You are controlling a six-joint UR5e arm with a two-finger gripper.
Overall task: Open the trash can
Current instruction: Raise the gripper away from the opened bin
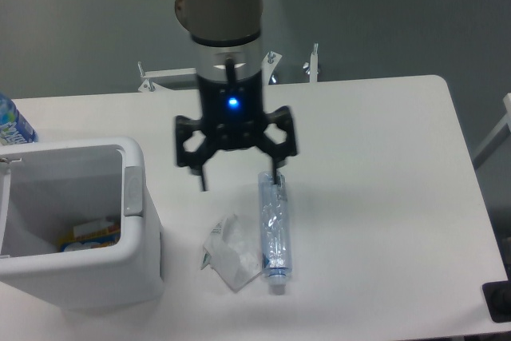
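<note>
The trash can [140,265] is a large white plastic bin at the table's front left. Its top is open and its lid stands up at the left edge [4,197]. A grey push-button strip [132,192] sits on its right rim. Yellow and white rubbish [88,235] lies inside. My gripper [239,181] hangs over the table middle, to the right of the bin and apart from it. Its fingers are spread open and hold nothing. The right fingertip [279,181] is high above the top end of a bottle.
A crushed clear plastic bottle [274,233] lies lengthwise on the table below the gripper. A crumpled white wrapper [227,253] lies beside it on the left. A blue-labelled bottle [12,124] stands at the far left edge. A black object [499,301] sits at the front right corner.
</note>
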